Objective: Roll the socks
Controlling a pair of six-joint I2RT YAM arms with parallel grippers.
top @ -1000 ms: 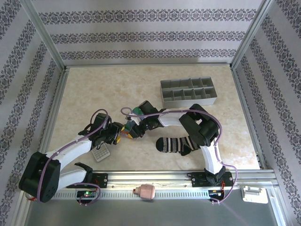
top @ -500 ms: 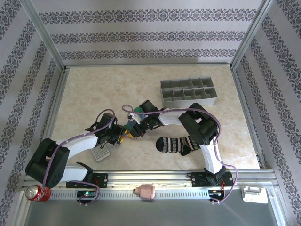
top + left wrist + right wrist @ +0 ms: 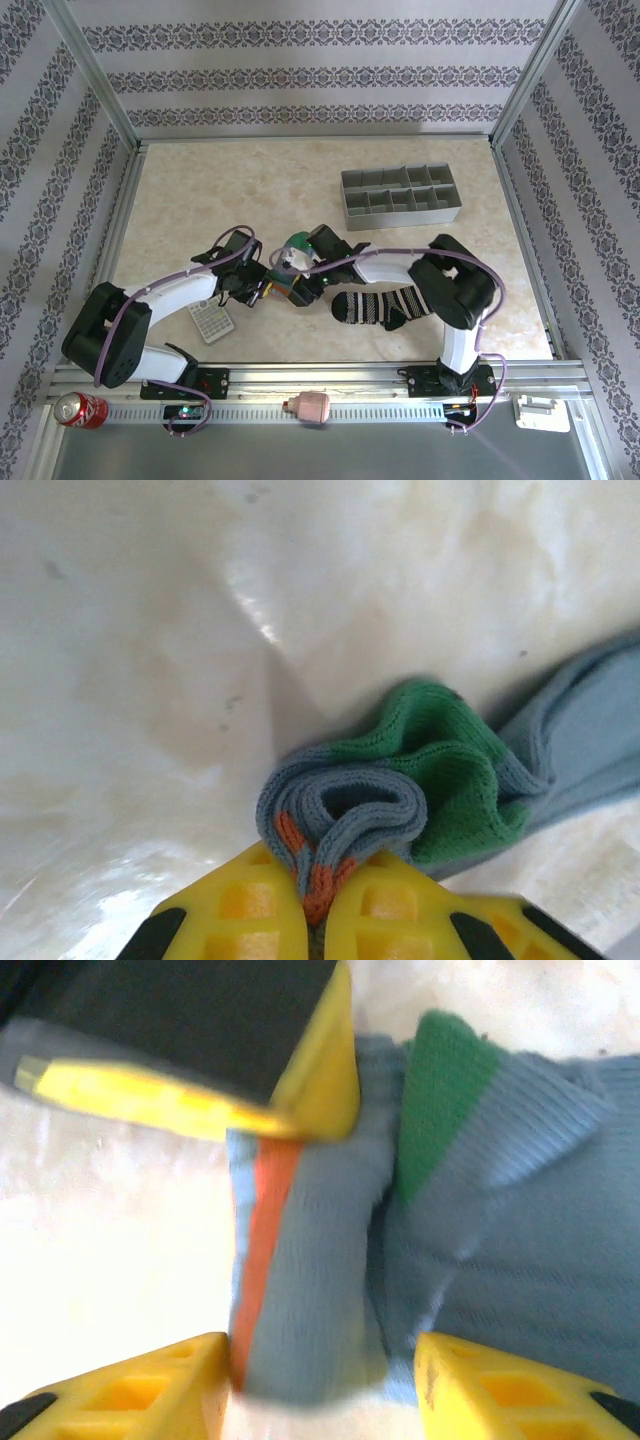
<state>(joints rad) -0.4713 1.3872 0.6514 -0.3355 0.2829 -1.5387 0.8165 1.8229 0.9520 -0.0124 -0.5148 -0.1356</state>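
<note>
The blue-grey sock [image 3: 420, 780] lies near the middle of the worktop [image 3: 200, 200], between the two arms. One end of it is rolled up into a small fat curl, and the green heel is bunched up right next to the curl. The rest of the sock lies flat and runs away to the side.

The left claw [image 3: 316, 885] is shut tight on the rolled end. Its yellow fingers [image 3: 250, 910] pinch the orange and grey folds together. I think it holds there so the curl does not spring open.

The right claw [image 3: 320, 1360] is open. Its two yellow fingers [image 3: 130, 1395] stand apart, one on each side of the roll, and they do not seem to squeeze it. The left claw sits just across from it, at the far side of the same roll. It looks like one claw holds the roll so the other can let go and take a new hold for the next turn.

The striped sock [image 3: 385, 305] lies flat on the worktop, close beside the right arm. It is not rolled at all, so the job looks less than half done.

A grey calculator [image 3: 211, 321] lies near the left arm, and it has no part in this
</note>
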